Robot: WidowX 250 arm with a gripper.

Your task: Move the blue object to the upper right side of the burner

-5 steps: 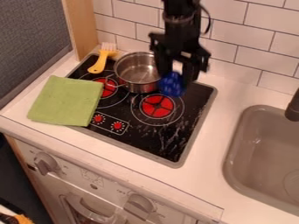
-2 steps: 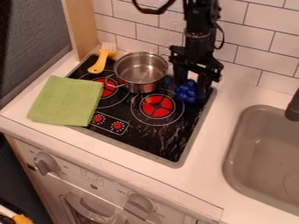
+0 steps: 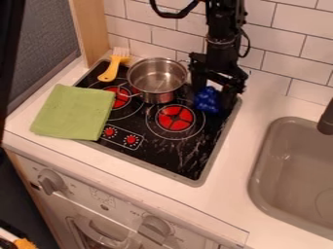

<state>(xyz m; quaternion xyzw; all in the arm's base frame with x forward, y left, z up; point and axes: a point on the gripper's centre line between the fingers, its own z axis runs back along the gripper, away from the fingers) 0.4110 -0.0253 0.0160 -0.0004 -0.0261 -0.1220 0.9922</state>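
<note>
With the blue object [image 3: 207, 100] at the gripper [image 3: 212, 101], upper right of the burner [image 3: 175, 117], and no telling whether pinched or loose, make sure of solid contact with the stove [image 3: 190, 151] before spreading wide and rising straight up.

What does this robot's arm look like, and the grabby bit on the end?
The arm is black, built of chunky, angular segments. A thin black cable bows out from one side, and a thicker black curve, perhaps more cabling, loops out near the picture's top edge. The gripper is black too, with a wide, jagged-edged body. I can't make out any markings.
</note>
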